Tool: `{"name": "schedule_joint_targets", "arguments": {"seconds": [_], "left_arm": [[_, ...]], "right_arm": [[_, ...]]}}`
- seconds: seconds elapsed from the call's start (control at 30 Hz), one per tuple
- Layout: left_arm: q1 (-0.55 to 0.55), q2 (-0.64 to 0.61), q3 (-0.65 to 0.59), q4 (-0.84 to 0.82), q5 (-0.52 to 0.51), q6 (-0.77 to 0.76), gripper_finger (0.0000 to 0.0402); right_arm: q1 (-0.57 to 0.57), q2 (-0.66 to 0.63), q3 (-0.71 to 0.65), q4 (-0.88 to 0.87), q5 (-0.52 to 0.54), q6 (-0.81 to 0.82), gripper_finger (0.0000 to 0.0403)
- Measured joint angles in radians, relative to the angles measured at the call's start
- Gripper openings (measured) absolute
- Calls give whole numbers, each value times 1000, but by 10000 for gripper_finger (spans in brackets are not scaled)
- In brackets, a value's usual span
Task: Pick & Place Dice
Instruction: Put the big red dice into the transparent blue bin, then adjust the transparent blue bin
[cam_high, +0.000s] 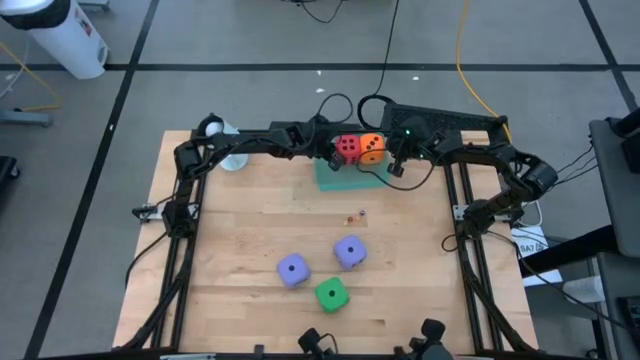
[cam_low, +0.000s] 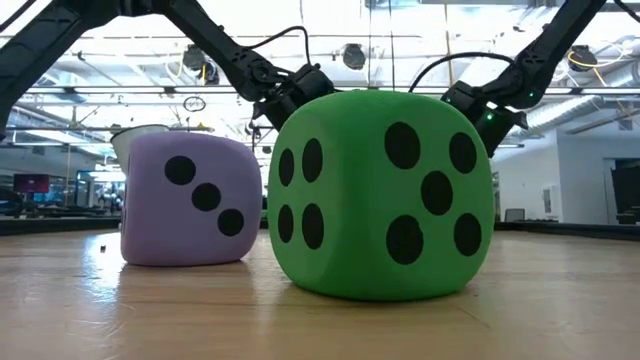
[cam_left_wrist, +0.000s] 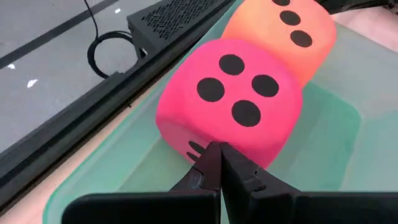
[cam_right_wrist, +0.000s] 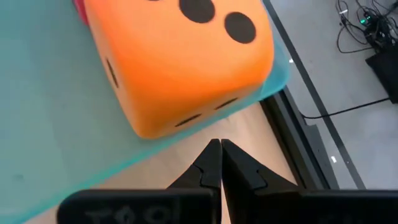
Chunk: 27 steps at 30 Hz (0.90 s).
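The dice lie in two groups. The red die (cam_high: 347, 148) and the orange die (cam_high: 371, 148) sit side by side, touching, in the green tray (cam_high: 335, 178) at the far edge of the table (cam_high: 240, 230); the red one shows four pips on the face seen from the left wrist, and the orange one shows three pips on top in the high view. The other three rest on bare wood toward the near edge: one purple die (cam_high: 292, 269), a second purple die (cam_high: 349, 251) just beside it, and the green die (cam_high: 331, 294) nearest the front, close to both but touching neither as seen from above. In the low view the green die (cam_low: 380, 195) fills the middle, with a purple die (cam_low: 188, 200) behind it to one side, three pips facing the camera.

The left gripper (cam_left_wrist: 217, 163) is at the tray beside the red die (cam_left_wrist: 230, 102), its fingers pressed together and holding nothing, tips right at the die's lower edge; whether they touch it cannot be told. The right gripper (cam_right_wrist: 219, 160) is on the other side, by the orange die (cam_right_wrist: 180, 62), fingers likewise closed and empty, tips over the wood just outside the tray's rim (cam_right_wrist: 124, 163).
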Motion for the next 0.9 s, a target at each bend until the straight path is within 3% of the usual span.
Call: {"name": "schedule_joint_targets", "arguments": {"seconds": [0.2, 0.33, 0.43, 0.6, 0.73, 0.9], "left_arm": [[-6, -42, -2, -102, -16, 37, 1], [-32, -144, -3, -175, -88, 119, 1], [-56, -257, -51, -177, -93, 174, 1], [-87, -507, -244, -61, -14, 227, 1], [-136, -705, -461, 19, 52, 206, 1], [-246, -882, -645, 85, -9, 128, 1]], "right_arm": [[7, -16, 0, -17, 53, 63, 0], [15, -73, 0, -51, 136, 83, 0], [29, -139, 0, -82, 133, 82, 0], [67, -240, 0, -119, 120, 80, 0], [100, -283, 0, -163, -56, 80, 0], [175, -281, 0, -225, -126, 88, 0]]}}
